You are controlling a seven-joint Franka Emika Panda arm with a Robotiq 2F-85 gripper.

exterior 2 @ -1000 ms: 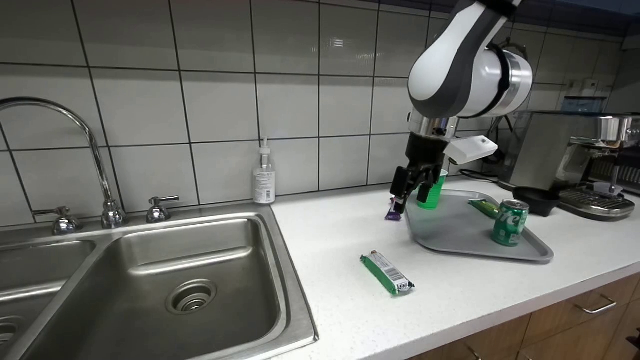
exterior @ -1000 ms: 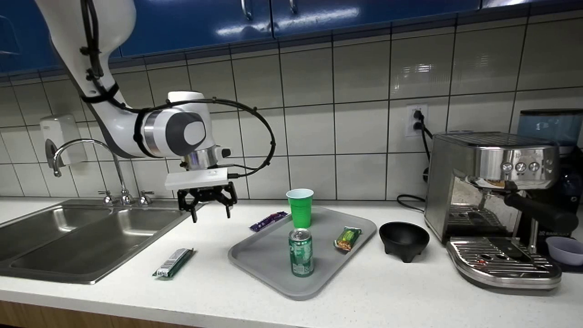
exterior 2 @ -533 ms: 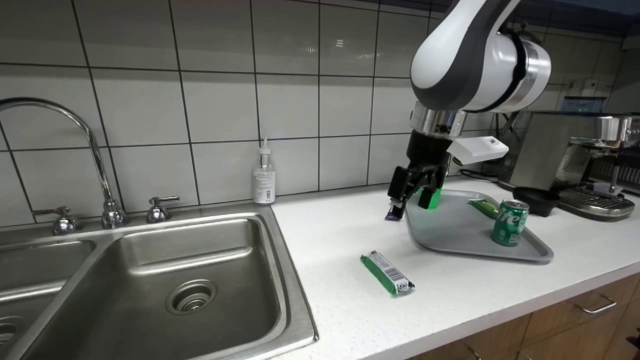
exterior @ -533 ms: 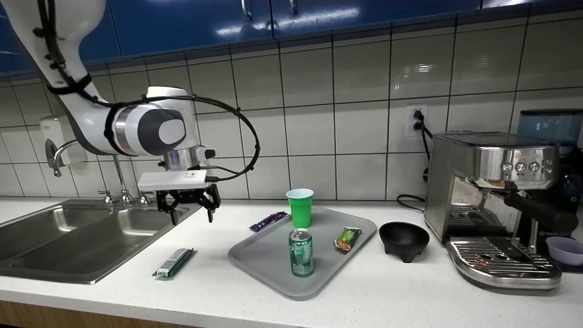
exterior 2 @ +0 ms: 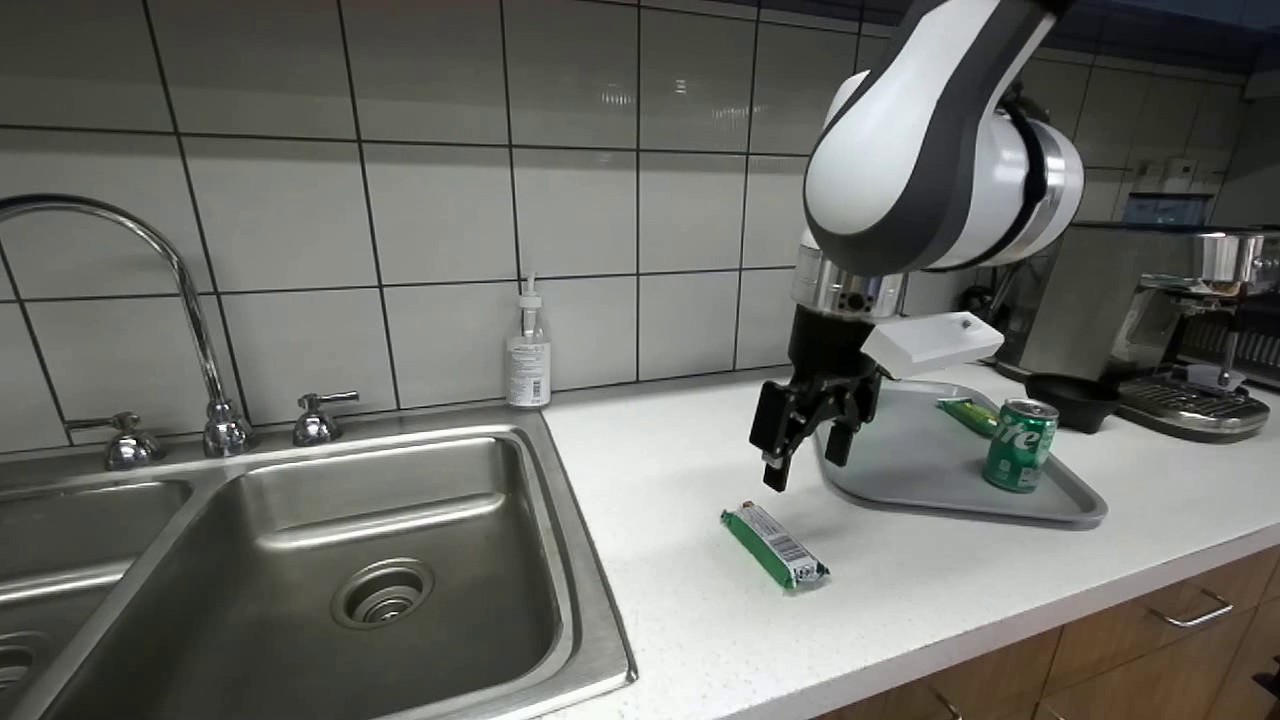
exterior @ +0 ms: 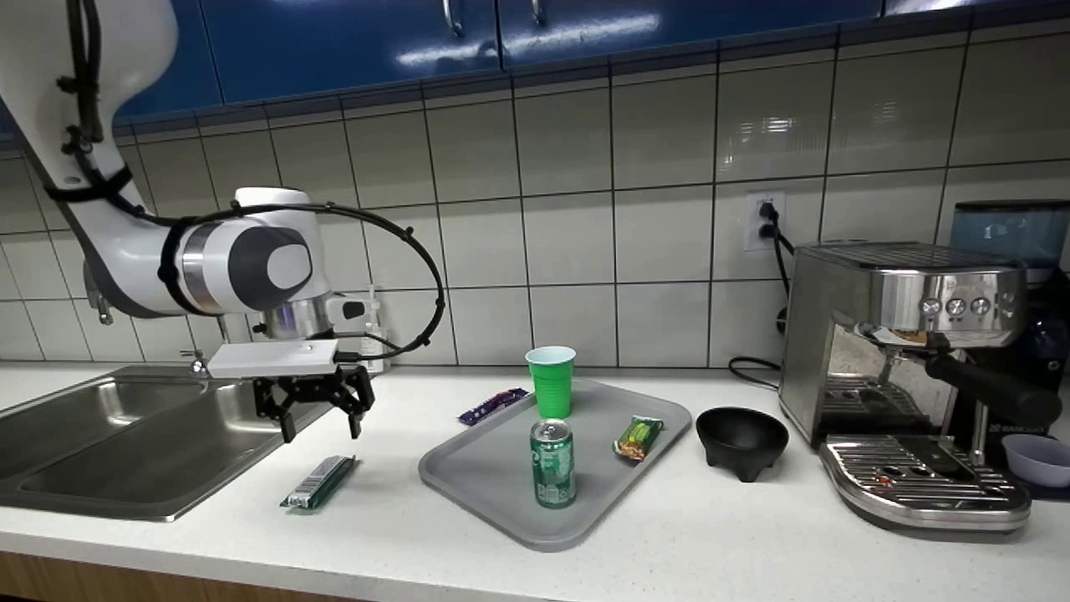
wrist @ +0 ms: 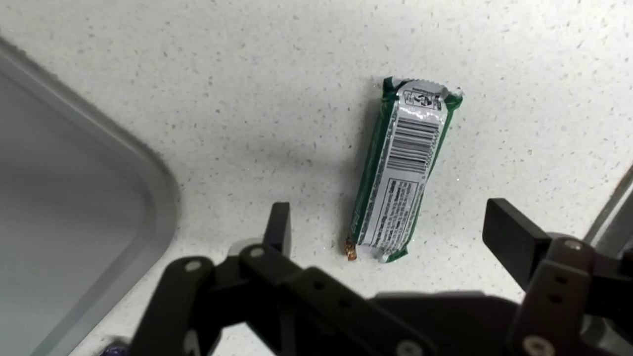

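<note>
Green-and-silver rectangular glossy-wrapped bar (wrist: 401, 173) slants towards 1 o'clock in the wrist view; the black two-fingered pincer (exterior: 322, 429), spread wide and empty, had best match that angle.

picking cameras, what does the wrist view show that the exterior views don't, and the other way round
Only the wrist view: the digits beside the barcode on the wrapped bar, too small to make out elsewhere.
Only the exterior views, both of them: the drink can, black bowl, coffee machine and tiled wall.
All share: that bar on the countertop, the open gripper, the grey tray and the sink.
</note>
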